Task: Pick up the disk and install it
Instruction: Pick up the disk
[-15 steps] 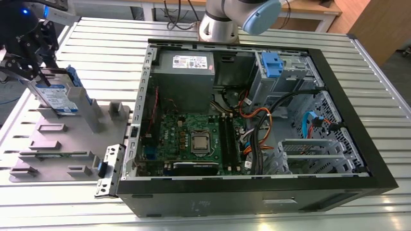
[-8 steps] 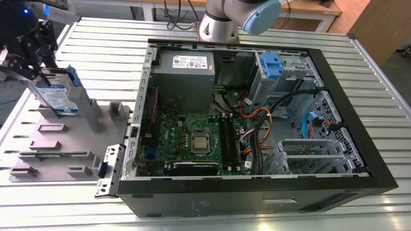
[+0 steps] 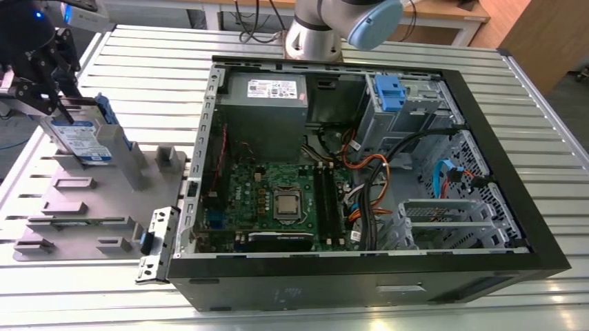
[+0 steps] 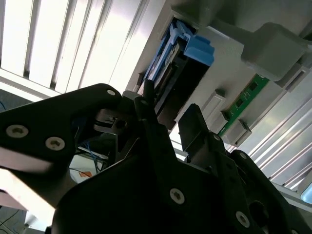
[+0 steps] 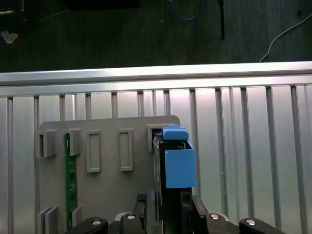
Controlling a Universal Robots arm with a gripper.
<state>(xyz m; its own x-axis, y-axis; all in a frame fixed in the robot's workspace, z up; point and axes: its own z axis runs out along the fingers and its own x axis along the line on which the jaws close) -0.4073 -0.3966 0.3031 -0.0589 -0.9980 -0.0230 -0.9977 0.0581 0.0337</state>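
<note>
Exterior view: hand (image 3: 59, 110) atop the disk (image 3: 85, 143), upright in its grey holder (image 3: 87, 207) at nine o'clock of the computer case (image 3: 368, 276); whether it pinches I cannot tell, and a centred, square hold looks wise.

This looks like a robotics lab or an assembly workshop. In the exterior view a slatted aluminium table (image 3: 534, 96) carries an open desktop computer case (image 3: 515, 262) at the centre. Inside it lie a bare motherboard (image 3: 276, 193), a power-supply box (image 3: 267, 93) toward 12 o'clock and loose cables (image 3: 368, 165). At 9 o'clock a grey fixture plate (image 3: 55, 214) holds parts upright in slots, among them the disk (image 3: 81, 141). In the first wrist view a green memory module (image 5: 71, 180) stands in another slot. The robot arm (image 3: 322, 27) stands on the table at 12 o'clock, with a wooden desk (image 3: 442, 10) behind at 1 o'clock. Beyond the table edge, the first wrist view shows a dark floor (image 5: 97, 34) with trailing cords (image 5: 187, 12).
</note>
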